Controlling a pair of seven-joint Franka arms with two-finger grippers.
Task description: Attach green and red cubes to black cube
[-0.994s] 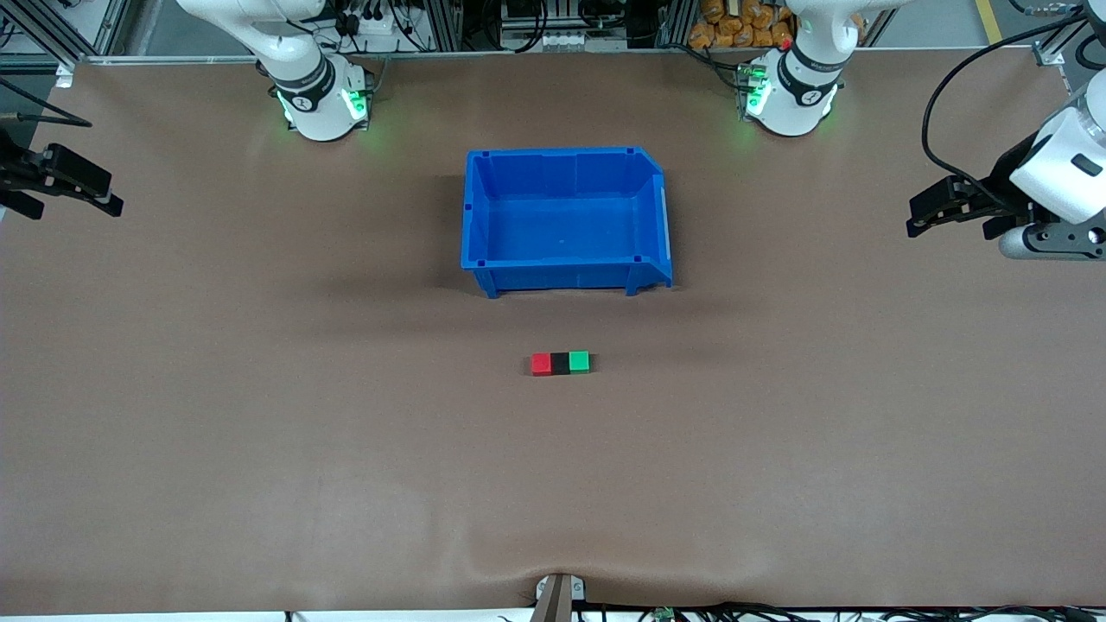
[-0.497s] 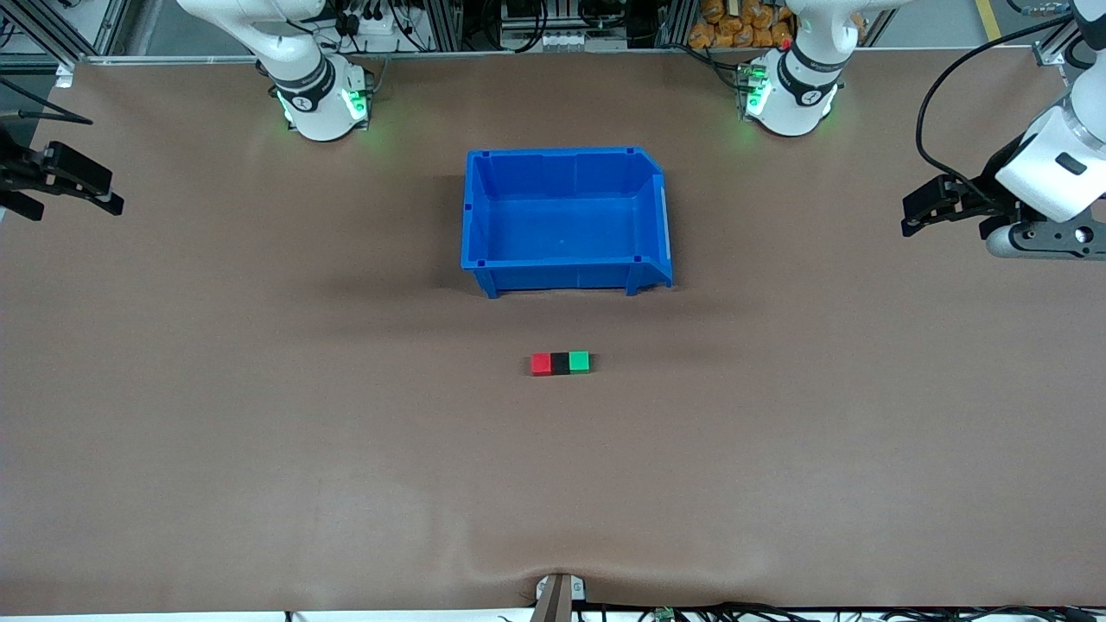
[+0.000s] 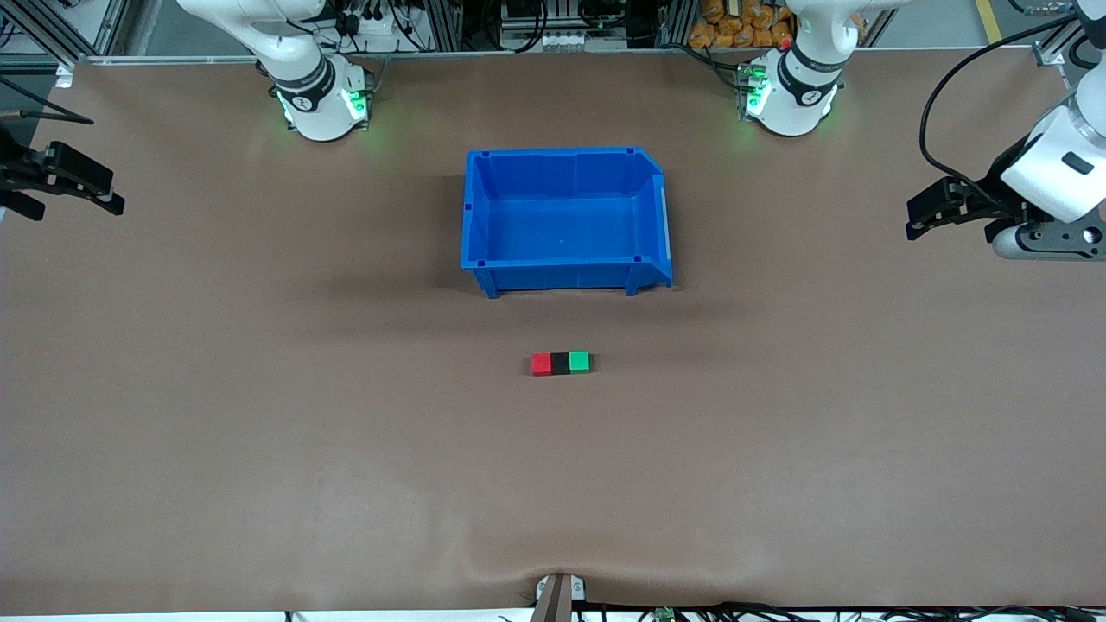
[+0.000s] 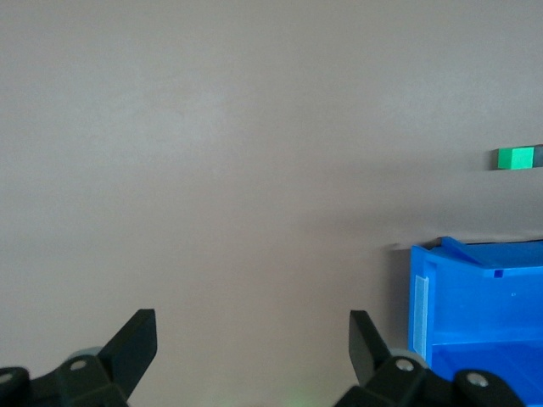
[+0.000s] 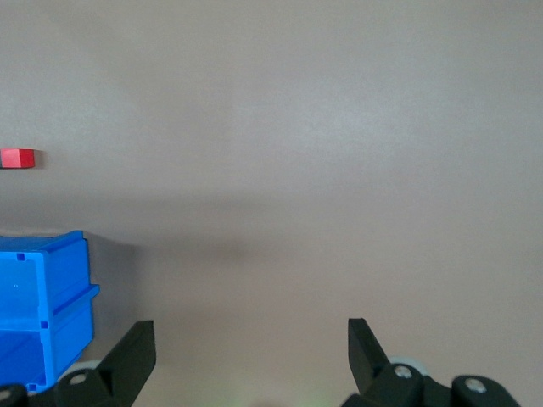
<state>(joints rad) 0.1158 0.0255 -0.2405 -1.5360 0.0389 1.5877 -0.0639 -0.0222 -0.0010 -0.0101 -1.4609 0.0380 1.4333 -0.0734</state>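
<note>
A red cube (image 3: 541,364), a black cube (image 3: 560,363) and a green cube (image 3: 579,361) sit in one touching row on the brown table, the black one in the middle. The green cube (image 4: 515,158) shows in the left wrist view, the red cube (image 5: 17,158) in the right wrist view. My left gripper (image 3: 914,222) hangs open and empty over the left arm's end of the table; it also shows in its wrist view (image 4: 252,339). My right gripper (image 3: 111,200) hangs open and empty over the right arm's end; it also shows in its wrist view (image 5: 252,343).
A large blue plastic bin (image 3: 478,216) stands empty, farther from the front camera than the cube row. Its corner shows in the left wrist view (image 4: 475,314) and in the right wrist view (image 5: 42,314). The arm bases (image 3: 320,99) stand along the table's back edge.
My left gripper shifted very slightly at its end of the table. The right gripper and the cubes have not moved.
</note>
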